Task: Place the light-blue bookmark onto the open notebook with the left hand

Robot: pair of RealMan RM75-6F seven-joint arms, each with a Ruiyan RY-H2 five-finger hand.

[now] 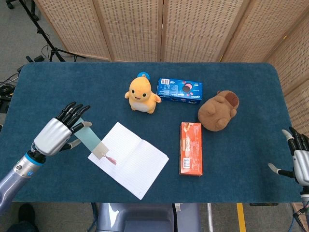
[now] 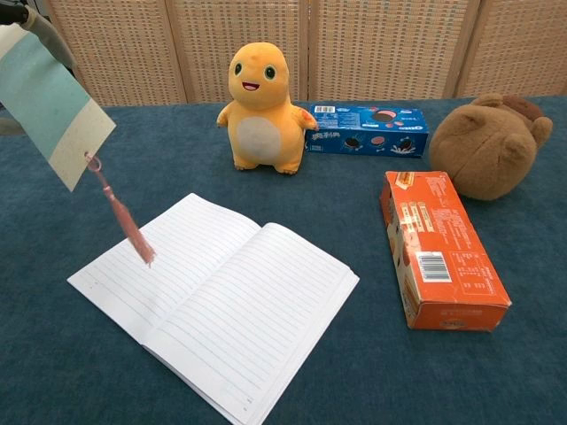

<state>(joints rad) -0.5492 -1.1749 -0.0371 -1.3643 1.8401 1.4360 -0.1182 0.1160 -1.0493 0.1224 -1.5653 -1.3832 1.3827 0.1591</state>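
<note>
My left hand (image 1: 60,134) holds the light-blue bookmark (image 1: 92,141) in the air, at the left of the table. The bookmark (image 2: 55,104) slopes down toward the open notebook (image 1: 129,159), and its pink tassel (image 2: 127,223) dangles over the notebook's left page (image 2: 168,257). In the chest view only the tip of that hand shows, at the top left corner. The lined notebook lies flat at the front middle of the blue table. My right hand (image 1: 299,155) hovers at the far right edge, fingers apart, holding nothing.
An orange dinosaur plush (image 1: 141,94) and a blue cookie box (image 1: 179,90) stand behind the notebook. An orange box (image 1: 190,148) lies to the notebook's right, with a brown plush (image 1: 218,111) beyond it. Wicker screens (image 1: 164,29) close off the back.
</note>
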